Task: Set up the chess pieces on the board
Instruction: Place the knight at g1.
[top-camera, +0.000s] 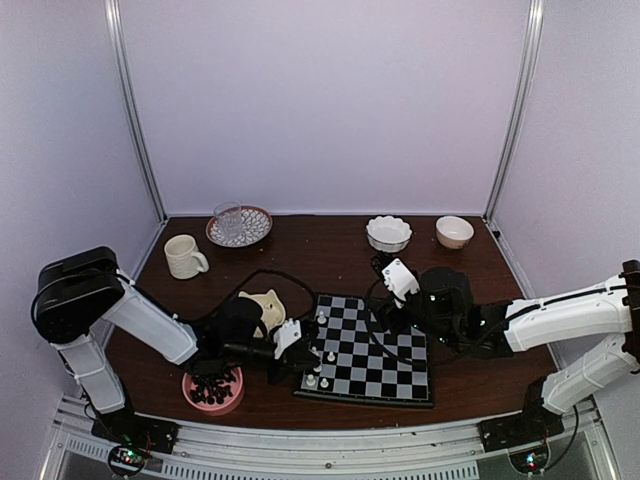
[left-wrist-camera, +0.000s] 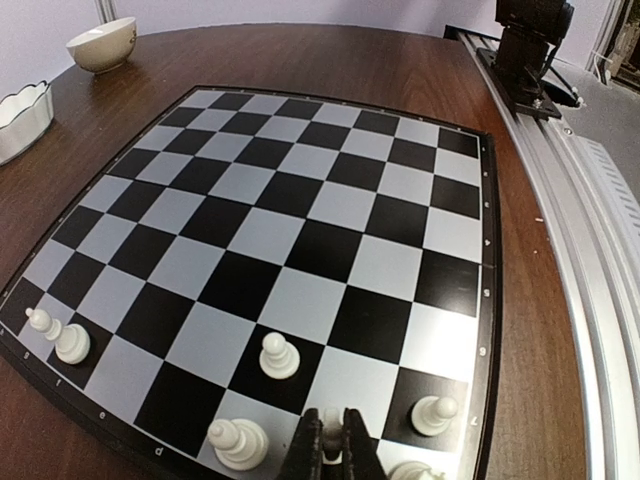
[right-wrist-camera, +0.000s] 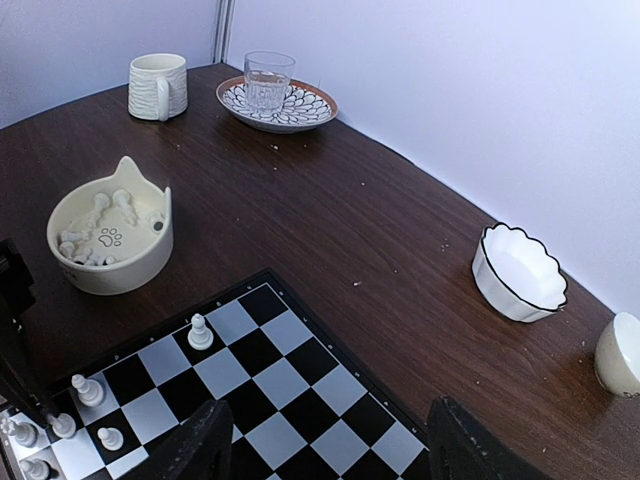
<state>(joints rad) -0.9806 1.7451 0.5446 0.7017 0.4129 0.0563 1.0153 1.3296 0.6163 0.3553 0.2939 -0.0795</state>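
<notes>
Left gripper pinches a white chessman on the board edge row, neighbouring chessmen just beside; a skewed release could topple them. Right gripper hovers above the board, fingers apart and empty.

A lab test cell — plain white panels, 2 aluminium posts, railed table.

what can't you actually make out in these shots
- Left wrist view: what, if anything, the left gripper holds; its shut jaws and the bottom edge hide it.
- Top view: the dark contents of the round pink bowl, too small to identify.
- Left wrist view: the small white plastic chessman at bottom right, cropped by the edge.
</notes>
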